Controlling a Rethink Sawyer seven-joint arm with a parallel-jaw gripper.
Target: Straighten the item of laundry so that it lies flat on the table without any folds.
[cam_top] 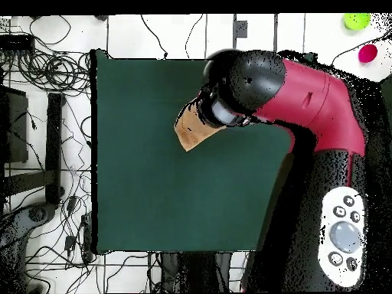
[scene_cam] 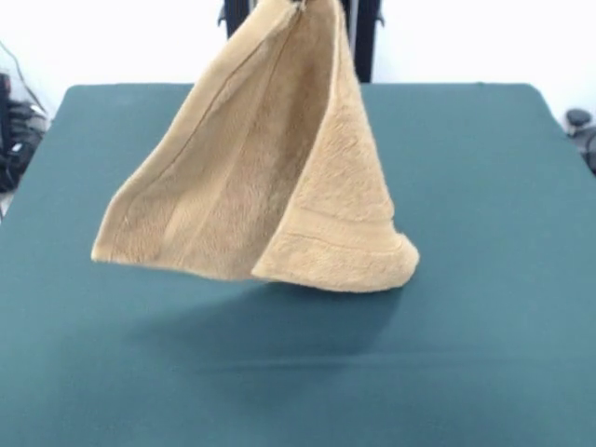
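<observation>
Hanging in the air above the green tabletop, the tan terry towel drapes from its top corner at the upper edge of the front view, folded into a cone-like shape with its woven band and hem low. The fingers are closed on the towel; overhead, the red arm covers most of the towel.
</observation>
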